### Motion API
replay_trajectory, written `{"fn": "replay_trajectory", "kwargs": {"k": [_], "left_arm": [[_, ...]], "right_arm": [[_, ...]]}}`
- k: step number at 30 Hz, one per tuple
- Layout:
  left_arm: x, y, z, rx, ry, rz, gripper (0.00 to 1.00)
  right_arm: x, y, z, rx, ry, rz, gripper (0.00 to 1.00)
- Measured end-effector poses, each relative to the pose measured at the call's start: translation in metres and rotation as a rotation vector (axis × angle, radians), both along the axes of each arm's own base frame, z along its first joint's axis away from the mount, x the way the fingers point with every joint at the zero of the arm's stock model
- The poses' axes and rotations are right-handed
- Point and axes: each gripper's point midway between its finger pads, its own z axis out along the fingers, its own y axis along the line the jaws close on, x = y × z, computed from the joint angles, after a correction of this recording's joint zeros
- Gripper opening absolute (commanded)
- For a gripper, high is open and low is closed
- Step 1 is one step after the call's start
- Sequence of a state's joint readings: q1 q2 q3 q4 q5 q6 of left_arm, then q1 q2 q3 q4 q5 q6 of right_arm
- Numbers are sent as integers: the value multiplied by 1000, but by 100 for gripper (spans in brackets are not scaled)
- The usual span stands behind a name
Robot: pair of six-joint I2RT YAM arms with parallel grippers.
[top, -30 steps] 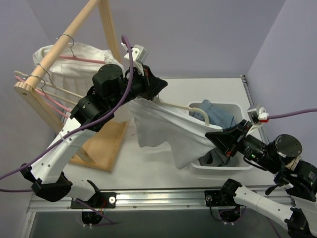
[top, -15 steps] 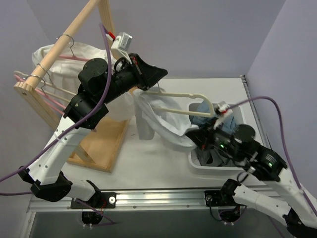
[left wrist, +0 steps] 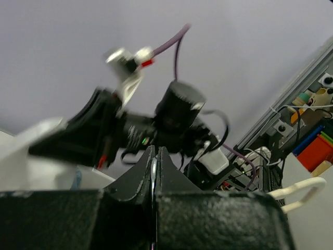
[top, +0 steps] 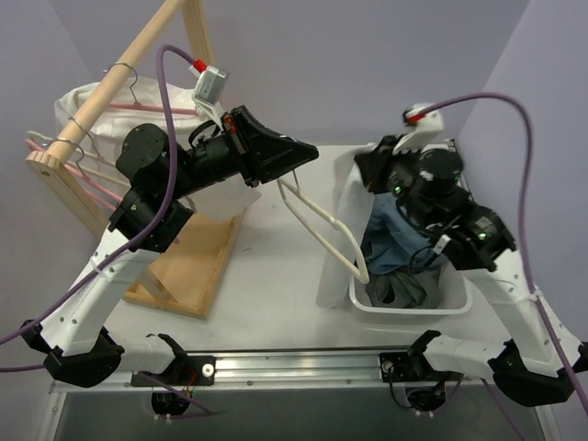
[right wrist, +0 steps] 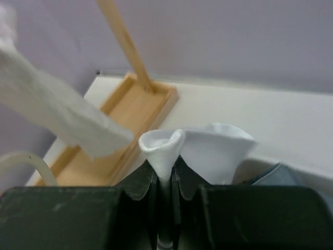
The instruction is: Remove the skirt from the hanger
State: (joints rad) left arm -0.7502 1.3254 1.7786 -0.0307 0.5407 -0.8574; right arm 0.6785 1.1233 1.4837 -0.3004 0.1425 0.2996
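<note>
The right gripper (right wrist: 165, 179) pinches the white skirt (right wrist: 216, 146) above the bin (top: 432, 308), the left gripper (left wrist: 154, 166) squeezes the cream hanger (top: 361, 269) beside the bin, and the grey cloth (top: 395, 292) seems to lie inside the bin already, so next the skirt should drop in there too.

Dark grey cloth (top: 397, 288) crumpled in white bin (top: 413, 310) beneath blue denim (top: 404, 230), pink hanger (top: 147, 108) hooked on wooden rail (top: 110, 83)

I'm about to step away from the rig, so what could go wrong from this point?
The white cloth in the right gripper hangs outside the bin wall; released there, it may slide onto the table. The cream hanger held by the left gripper ends by the bin rim and could snag.
</note>
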Motion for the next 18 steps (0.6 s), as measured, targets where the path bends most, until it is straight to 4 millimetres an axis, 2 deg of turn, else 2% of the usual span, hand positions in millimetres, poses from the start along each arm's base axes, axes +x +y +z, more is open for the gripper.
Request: {"fn": "replay_trajectory", "kwargs": {"k": [2, 4, 5, 7, 9, 11, 13, 15, 18], "left_arm": [[-8, 7, -1, 19, -27, 3, 2], [-13, 12, -3, 36, -54, 16, 2], [-14, 15, -6, 47, -61, 21, 2], [-15, 16, -14, 69, -68, 28, 2], [-13, 15, -24, 92, -64, 33, 2], [-8, 10, -37, 119, -46, 33, 2], [-1, 4, -50, 148, -23, 32, 2], [6, -3, -66, 181, -2, 33, 2], [13, -8, -84, 223, 30, 31, 2]], "right_arm": [[-4, -23, 60, 28, -111, -69, 0], [-17, -51, 123, 77, -240, -143, 0], [-26, -66, 145, 93, -287, -177, 0], [-42, -93, 177, 114, -361, -242, 0], [-58, -118, 197, 125, -409, -301, 0], [-70, -136, 207, 130, -436, -343, 0], [-73, -144, 206, 117, -437, -368, 0], [-66, -142, 192, 79, -410, -381, 0], [-46, -128, 151, -16, -328, -381, 0]]}}
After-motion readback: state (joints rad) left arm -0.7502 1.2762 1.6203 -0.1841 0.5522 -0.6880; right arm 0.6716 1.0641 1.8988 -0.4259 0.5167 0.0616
